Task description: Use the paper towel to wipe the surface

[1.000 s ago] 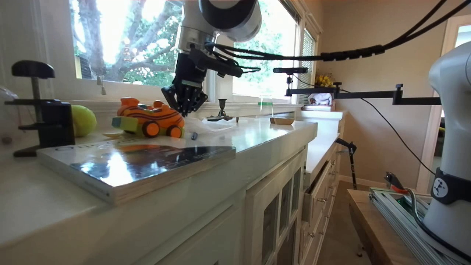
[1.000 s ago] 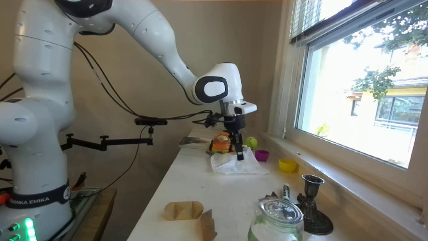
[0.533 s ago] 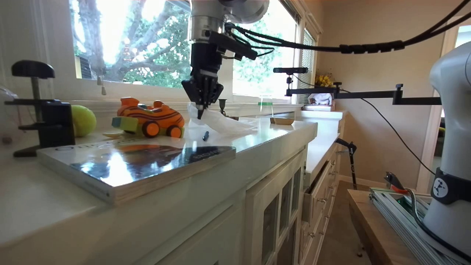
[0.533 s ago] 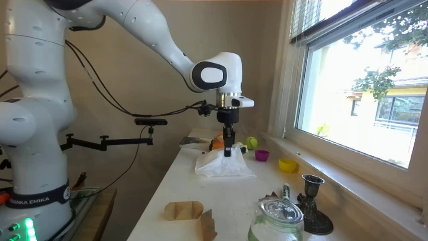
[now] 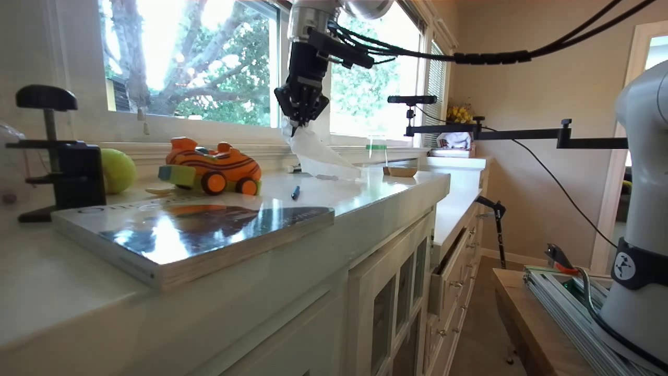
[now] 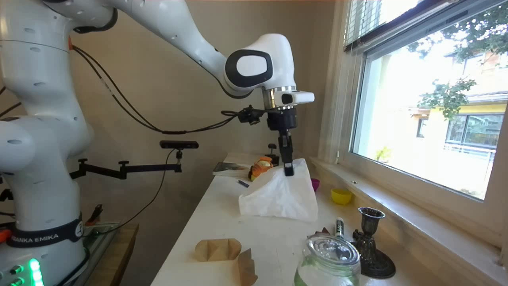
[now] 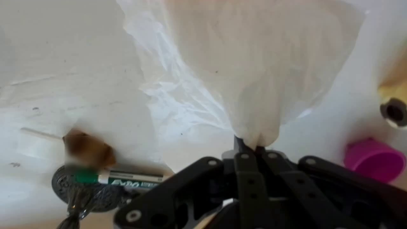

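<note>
The white paper towel [image 6: 279, 196] hangs from my gripper [image 6: 288, 171] above the white counter [image 6: 214, 226]. It also shows in an exterior view [image 5: 321, 156], its lower edge at or just above the counter; I cannot tell if it touches. In the wrist view my gripper [image 7: 256, 148] is shut, with the towel [image 7: 254, 63] bunched at the fingertips and spreading out wide below. The fingers point down, slightly tilted in an exterior view [image 5: 296, 129]. The towel hides part of the counter beneath it.
An orange toy car [image 5: 214, 169], a book [image 5: 193, 230] and a pen [image 5: 296, 193] lie on the counter. A yellow bowl [image 6: 341, 196], purple cup [image 7: 375, 162] and candle holder [image 6: 371, 242] stand by the window. A glass jar [image 6: 329, 262] and brown pieces [image 6: 218, 250] are nearer.
My gripper has risen from near the counter, moving away from the toy car, and lifted the towel with it. The towel now hangs taller, and the pen is uncovered.
</note>
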`<action>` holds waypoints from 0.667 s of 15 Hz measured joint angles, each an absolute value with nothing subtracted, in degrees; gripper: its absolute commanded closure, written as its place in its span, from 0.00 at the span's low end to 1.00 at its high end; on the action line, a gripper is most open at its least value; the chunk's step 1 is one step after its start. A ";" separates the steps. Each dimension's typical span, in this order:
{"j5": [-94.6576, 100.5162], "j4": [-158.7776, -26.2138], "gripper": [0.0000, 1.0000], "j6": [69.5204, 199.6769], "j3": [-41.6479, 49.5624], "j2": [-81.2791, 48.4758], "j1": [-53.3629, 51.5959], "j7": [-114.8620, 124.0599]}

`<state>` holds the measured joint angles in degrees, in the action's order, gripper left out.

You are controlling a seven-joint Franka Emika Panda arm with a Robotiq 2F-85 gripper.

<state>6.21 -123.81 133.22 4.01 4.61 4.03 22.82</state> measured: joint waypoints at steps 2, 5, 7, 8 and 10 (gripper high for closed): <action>6.23 -123.88 0.98 138.32 4.22 5.02 4.98 24.30; 6.21 -124.94 0.98 146.53 4.24 4.46 5.47 27.07; 5.93 -126.22 0.97 151.23 4.22 3.41 5.48 28.74; 5.74 -126.88 0.97 153.35 4.17 2.67 5.47 29.50; 4.65 -128.18 0.97 156.31 3.97 1.17 5.29 29.99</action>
